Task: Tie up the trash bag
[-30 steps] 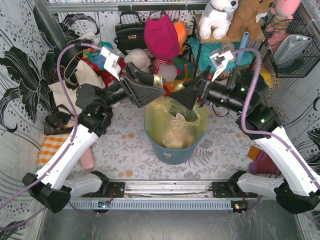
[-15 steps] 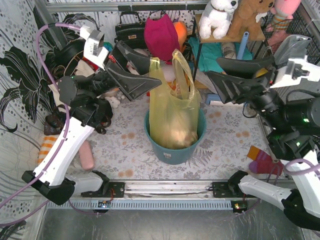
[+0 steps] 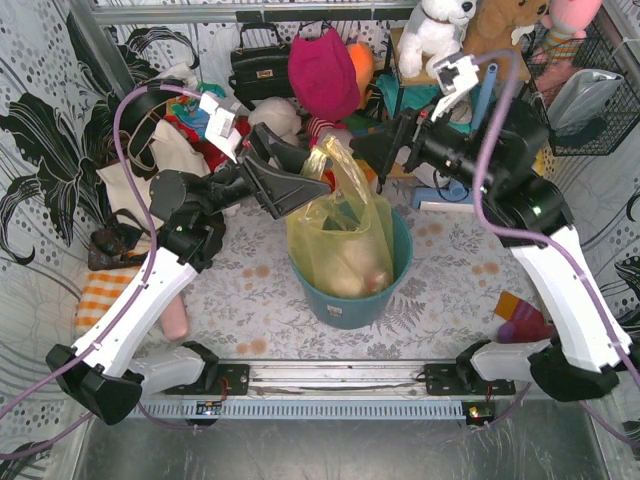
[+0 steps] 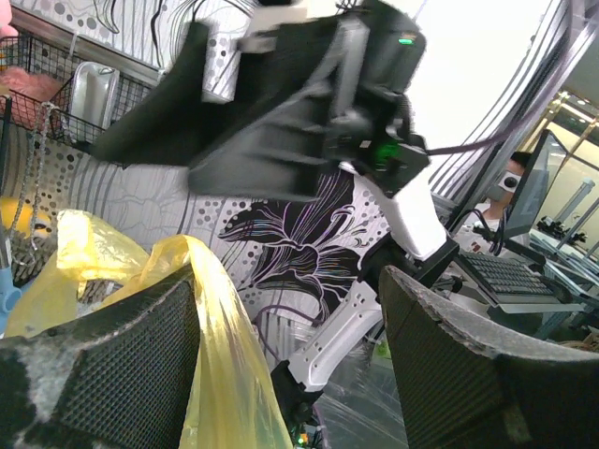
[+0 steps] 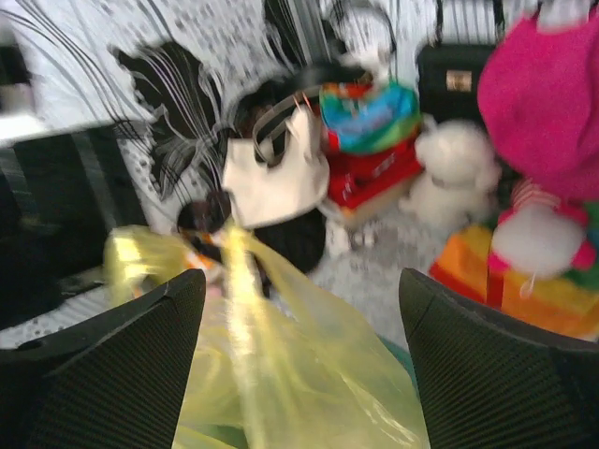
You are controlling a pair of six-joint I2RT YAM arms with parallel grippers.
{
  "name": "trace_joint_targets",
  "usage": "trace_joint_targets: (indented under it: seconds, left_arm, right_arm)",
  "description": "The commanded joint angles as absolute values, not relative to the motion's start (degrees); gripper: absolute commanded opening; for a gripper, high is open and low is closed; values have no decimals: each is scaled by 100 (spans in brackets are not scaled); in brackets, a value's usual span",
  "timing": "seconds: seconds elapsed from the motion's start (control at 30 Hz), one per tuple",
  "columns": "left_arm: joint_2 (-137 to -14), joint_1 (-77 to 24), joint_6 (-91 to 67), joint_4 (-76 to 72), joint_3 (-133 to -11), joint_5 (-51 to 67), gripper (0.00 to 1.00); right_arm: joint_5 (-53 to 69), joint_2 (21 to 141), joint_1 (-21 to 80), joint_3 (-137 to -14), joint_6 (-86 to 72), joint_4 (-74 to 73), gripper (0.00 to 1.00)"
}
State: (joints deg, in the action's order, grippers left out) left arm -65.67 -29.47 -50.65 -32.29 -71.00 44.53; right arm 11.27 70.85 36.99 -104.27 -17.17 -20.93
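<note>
The trash bag (image 3: 340,235) is thin yellow-green plastic standing in the teal bin (image 3: 398,268), with one handle loop sticking up at its top. My left gripper (image 3: 325,175) is open at the bag's upper left. In the left wrist view its fingers (image 4: 122,365) stand wide apart and bag plastic (image 4: 220,374) drapes against the inner face of the left one. My right gripper (image 3: 362,152) is open just right of the raised handle. The right wrist view is blurred; the bag (image 5: 309,374) lies below and between its open fingers (image 5: 112,365).
Soft toys, a black handbag (image 3: 262,62) and a pink hat (image 3: 322,72) crowd the back wall. A shelf with plush animals (image 3: 440,30) stands at the back right. A wire basket (image 3: 590,90) hangs at the right. Cloths lie on the floor at the left (image 3: 100,295).
Both arms have come down and in toward the bag. The right arm swung in from the far right. The bag, stretched tall half a second ago, has sagged lower.
</note>
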Motion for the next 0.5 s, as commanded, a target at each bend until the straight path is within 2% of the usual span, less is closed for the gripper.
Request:
trace_joint_targets:
  seconds: [0.0,0.1,0.2,0.47]
  left_arm:
    - [-6319,-2916,-5124,-3462,-7064,4368,80]
    - [-6295,-2907,-5121,-3471,-7020,4352,80]
    - [-6297,-2903,-5138,-3482,-6984,4357,80]
    - [-6169,-2909,-5091,-3403,-6934,4325,80]
  right_arm:
    - [2971,7281,2744,-10353,-2321,-2486,85]
    - [4555,7258,2108,-9807,-2958,-1661,85]
    - [5622,7347,1898,-9428,-3566,-800,82]
    - [6628,7456,1881,-9009,-4371,559,81]
